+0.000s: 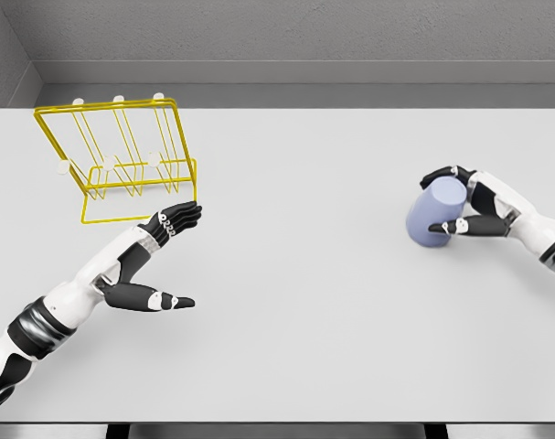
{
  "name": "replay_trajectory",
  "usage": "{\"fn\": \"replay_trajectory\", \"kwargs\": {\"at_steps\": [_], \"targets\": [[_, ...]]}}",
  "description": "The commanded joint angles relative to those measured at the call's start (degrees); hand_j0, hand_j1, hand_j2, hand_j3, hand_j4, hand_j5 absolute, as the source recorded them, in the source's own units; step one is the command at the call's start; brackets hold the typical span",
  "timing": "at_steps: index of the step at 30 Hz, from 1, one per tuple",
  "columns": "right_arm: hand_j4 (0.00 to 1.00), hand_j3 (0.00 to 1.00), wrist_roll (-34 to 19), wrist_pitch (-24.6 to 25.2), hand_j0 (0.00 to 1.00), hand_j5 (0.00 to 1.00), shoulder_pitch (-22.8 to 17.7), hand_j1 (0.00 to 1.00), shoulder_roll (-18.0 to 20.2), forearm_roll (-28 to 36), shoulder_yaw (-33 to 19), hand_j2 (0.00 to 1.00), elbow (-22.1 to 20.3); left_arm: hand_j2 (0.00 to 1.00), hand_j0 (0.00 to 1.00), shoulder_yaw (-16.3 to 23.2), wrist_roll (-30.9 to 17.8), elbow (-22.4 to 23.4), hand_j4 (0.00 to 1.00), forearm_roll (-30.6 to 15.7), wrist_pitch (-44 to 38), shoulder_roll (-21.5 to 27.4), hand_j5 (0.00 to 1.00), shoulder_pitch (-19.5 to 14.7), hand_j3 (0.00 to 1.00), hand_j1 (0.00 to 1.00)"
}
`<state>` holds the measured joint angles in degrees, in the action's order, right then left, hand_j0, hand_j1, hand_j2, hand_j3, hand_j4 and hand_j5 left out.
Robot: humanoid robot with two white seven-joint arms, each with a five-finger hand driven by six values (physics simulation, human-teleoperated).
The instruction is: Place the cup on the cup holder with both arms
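Note:
A pale blue cup sits tilted at the right of the white table. My right hand is wrapped around it, fingers curled over its top and thumb along its lower side. The yellow wire cup holder, with white-tipped pegs, stands at the far left of the table. My left hand hovers just in front of the holder's lower right corner, palm flat, fingers straight and thumb spread, holding nothing.
A grey wall runs behind the table's far edge. The table's front edge lies near the bottom of the view.

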<state>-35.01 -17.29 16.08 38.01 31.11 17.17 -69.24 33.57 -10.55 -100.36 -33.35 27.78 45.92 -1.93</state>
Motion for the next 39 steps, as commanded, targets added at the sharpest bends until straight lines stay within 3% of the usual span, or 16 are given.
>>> {"fn": "replay_trajectory", "kwargs": {"at_steps": [1, 7, 21, 29, 39], "targets": [[0.54, 0.54, 0.01, 0.07, 0.54, 0.54, 0.0, 0.54, 0.57, 0.71, -0.12, 0.54, -2.65, 1.0, 1.0, 0.0, 0.0, -0.01, 1.0, -0.22, -0.01, 0.05, 1.0, 0.0, 1.0, 1.0], [0.54, 0.54, 0.01, 0.07, 0.54, 0.54, 0.09, 0.54, 3.74, 4.22, -0.12, 0.54, -7.48, 1.0, 1.0, -0.09, 0.0, -0.01, 1.0, -0.22, -0.01, 0.14, 1.0, 0.0, 1.0, 1.0], [0.54, 0.54, 0.01, 0.33, 0.54, 0.54, -0.26, 0.54, 3.47, 4.84, 0.67, 0.54, -17.68, 1.0, 1.0, -1.76, 0.0, -0.01, 1.0, -0.22, -0.01, 0.14, 1.0, 1.58, 1.0, 1.0], [0.54, 0.54, 0.01, 0.86, 0.54, 0.54, 0.09, 0.54, 3.12, 4.84, 1.37, 0.54, -21.19, 1.0, 1.0, -1.75, 0.0, -0.01, 1.0, -0.22, -0.1, 0.14, 1.0, 1.67, 1.0, 1.0], [0.54, 0.54, 0.01, 0.77, 0.54, 0.54, 3.69, 0.54, 0.84, 4.58, 8.23, 0.54, -23.04, 1.0, 1.0, -1.67, 0.0, -0.1, 1.0, -0.13, -0.01, 0.14, 1.0, 1.67, 1.0, 1.0]]}}
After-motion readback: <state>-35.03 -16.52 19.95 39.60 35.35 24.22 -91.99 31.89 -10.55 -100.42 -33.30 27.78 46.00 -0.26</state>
